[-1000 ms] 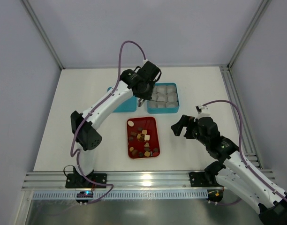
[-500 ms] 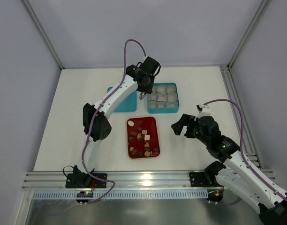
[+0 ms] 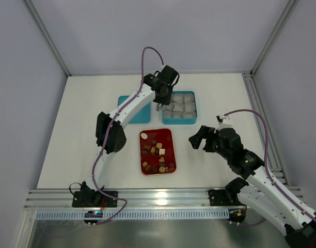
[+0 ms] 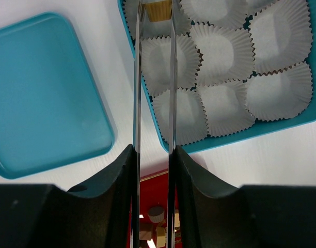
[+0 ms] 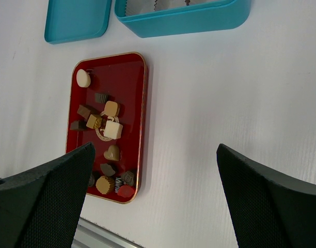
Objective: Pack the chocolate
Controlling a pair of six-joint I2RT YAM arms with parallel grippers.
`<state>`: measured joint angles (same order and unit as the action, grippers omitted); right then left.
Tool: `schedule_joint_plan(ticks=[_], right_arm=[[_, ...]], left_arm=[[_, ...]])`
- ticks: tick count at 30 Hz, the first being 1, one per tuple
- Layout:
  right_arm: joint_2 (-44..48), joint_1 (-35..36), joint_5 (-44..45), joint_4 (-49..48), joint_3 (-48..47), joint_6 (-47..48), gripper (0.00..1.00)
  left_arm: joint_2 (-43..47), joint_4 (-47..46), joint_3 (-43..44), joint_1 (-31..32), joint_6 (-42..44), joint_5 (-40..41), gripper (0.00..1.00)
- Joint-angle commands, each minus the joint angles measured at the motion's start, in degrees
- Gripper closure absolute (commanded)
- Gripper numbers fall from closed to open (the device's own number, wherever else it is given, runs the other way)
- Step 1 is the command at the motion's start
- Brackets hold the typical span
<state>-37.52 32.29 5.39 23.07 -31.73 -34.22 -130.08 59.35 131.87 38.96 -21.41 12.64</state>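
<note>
A tan square chocolate (image 4: pixel 159 12) is pinched between the narrowly set jaws of the left gripper (image 4: pixel 156 4), over a corner of the teal box (image 4: pixel 240 134). All paper cups (image 4: pixel 220 51) seen are empty, so packing is judged barely begun. Many pieces (image 5: pixel 112 129) lie on the red tray (image 5: pixel 131 103). The right gripper (image 3: pixel 197 137) is spread wide, empty, beside it.

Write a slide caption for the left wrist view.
Left claw holds a tan chocolate at the corner paper cup in the teal box, lid alongside.
</note>
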Motion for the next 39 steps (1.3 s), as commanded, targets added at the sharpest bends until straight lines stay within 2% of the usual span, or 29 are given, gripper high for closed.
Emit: schedule_joint_plan(ticks=[1,8,15,21,27,30,39], right_arm=[[0.1,0.2,0.9,-0.7,-1.5,0.6,0.0],[0.0,0.2,0.5,-0.8,-1.4,0.6,0.0],[0.2,0.2,0.2,-0.8,-1.4,0.3,0.0],[0.5,0.2,0.2,-0.8,-1.7,0.2,0.0],[0.9,0.2,0.2,-0.7,-1.6,-0.2,0.0],[1.1,0.1,0.1,-0.9,-1.5,-0.2,0.0],[2.0,0.2,-0.2,-1.3,0.0,-0.5,0.0]], left_arm=[[0.4,-2.5,2.5,-0.3,0.6,0.8,0.65],[0.5,-2.7,2.5,-0.2,0.9,1.1,0.6],[2.1,-2.5,2.3,-0.2,1.0,0.0,0.6],[8.0,-6.7,-1.8,-0.1,1.3,-4.2,0.6],[11.9,-4.8,-2.2,0.4,0.7,-5.5,0.61],[16.2,-3.3,-5.4,1.1,0.4,-5.4,0.61],[34.4,-1.4,-27.4,3.3,-2.5,-5.0,0.61]])
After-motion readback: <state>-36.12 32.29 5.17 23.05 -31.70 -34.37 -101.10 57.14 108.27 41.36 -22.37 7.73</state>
